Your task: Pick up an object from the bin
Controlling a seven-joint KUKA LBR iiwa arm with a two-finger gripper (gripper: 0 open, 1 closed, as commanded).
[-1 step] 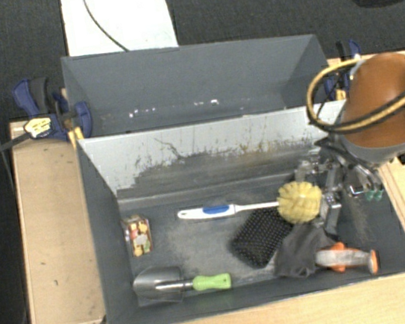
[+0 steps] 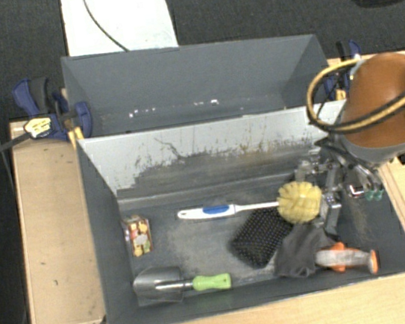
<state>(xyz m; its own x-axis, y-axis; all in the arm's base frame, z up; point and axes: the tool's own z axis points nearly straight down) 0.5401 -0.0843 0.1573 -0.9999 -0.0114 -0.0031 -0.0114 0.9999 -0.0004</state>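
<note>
Gripper [image 2: 328, 203] sits low at the right side of the grey bin [image 2: 186, 152], just beside a knobbly yellow ball [image 2: 299, 201]; whether it is wide or narrow cannot be told. The ball is the head of a scrubbing brush with a white-and-blue handle [image 2: 225, 209]. Near it toward the front are a black mesh pad [image 2: 257, 237], a grey cloth [image 2: 297, 253] and an orange-and-white tool [image 2: 347, 258].

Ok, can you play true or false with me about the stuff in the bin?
1. The scrubbing brush has a white and blue handle. True.
2. The little scoop has a red handle. False: its handle is green.
3. The yellow ball lies right beside the gripper. True.
4. The small colourful box sits far to the right. False: it sits by the left wall of the bin.
</note>
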